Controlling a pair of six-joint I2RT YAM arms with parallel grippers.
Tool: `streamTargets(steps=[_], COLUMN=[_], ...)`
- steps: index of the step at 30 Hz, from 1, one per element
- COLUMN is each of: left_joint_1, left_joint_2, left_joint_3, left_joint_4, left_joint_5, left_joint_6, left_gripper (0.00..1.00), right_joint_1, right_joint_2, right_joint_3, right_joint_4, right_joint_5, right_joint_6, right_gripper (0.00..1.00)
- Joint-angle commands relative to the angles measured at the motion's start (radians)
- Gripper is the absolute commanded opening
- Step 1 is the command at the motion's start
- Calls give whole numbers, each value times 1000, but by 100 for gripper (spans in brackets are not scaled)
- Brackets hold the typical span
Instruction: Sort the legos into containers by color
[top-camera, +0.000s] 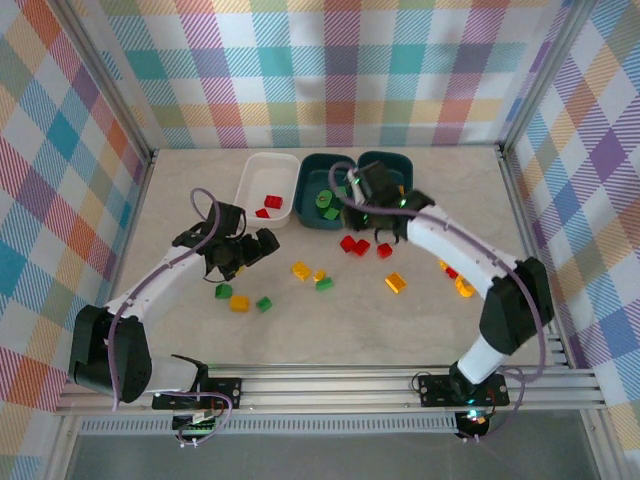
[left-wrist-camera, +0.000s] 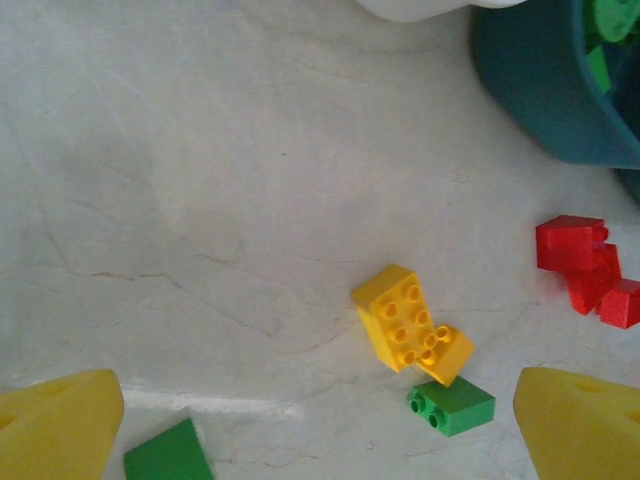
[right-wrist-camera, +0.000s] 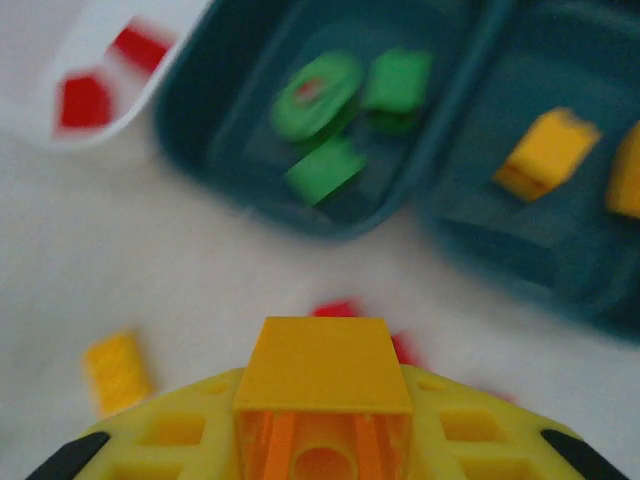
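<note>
The right gripper (right-wrist-camera: 322, 430) was clamped on a yellow-orange brick (right-wrist-camera: 322, 365) just short of two teal tubs at the table's far edge. One teal tub (right-wrist-camera: 200, 110) held green legos (right-wrist-camera: 325, 170), and the other tub (right-wrist-camera: 500, 245) held yellow-orange legos (right-wrist-camera: 545, 150). The white tub (top-camera: 255, 178) beside them held red legos (top-camera: 270, 204). The left gripper (left-wrist-camera: 320, 430), fingers wide apart and empty, hovered mid-table near a yellow brick (left-wrist-camera: 410, 325) and a green brick (left-wrist-camera: 452, 405).
</note>
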Motion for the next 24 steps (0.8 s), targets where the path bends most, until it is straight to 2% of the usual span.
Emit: streamTargets(steps=[1,4,8,10,14,18,24], left_joint_1=[53,123,171,191,211,211,210], left_joint_2=[-42,-84,-128,-135,-163,-265,-357], left_joint_3=[7,-25,-74,-93,-107,-141,-257], left_joint_4=[-88,-128,-159,-155,-161,-159,-168], left_joint_5=[-35,-23,-11,31,73,28,7], left_joint_6=[-20,-47,-116,-148,-214,-308,-542], left_gripper=[100,100,100,100,100,100,96], right_joint_1=[-128,-199,-240,-247,-245,-238,-167], right_joint_2=[134,255,398,445,418,287,17], right_joint_3=[80,183,338,407,432,330,-45], right_joint_4=[10,-8,-74,-110,-110,-49,166], right_joint_5=[-40,-51,-51,-38,-28,-12,-28], right_joint_6=[-9,-4,-40,-48,-56,-38,54], right_gripper=[32,32,37,50,59,60,64])
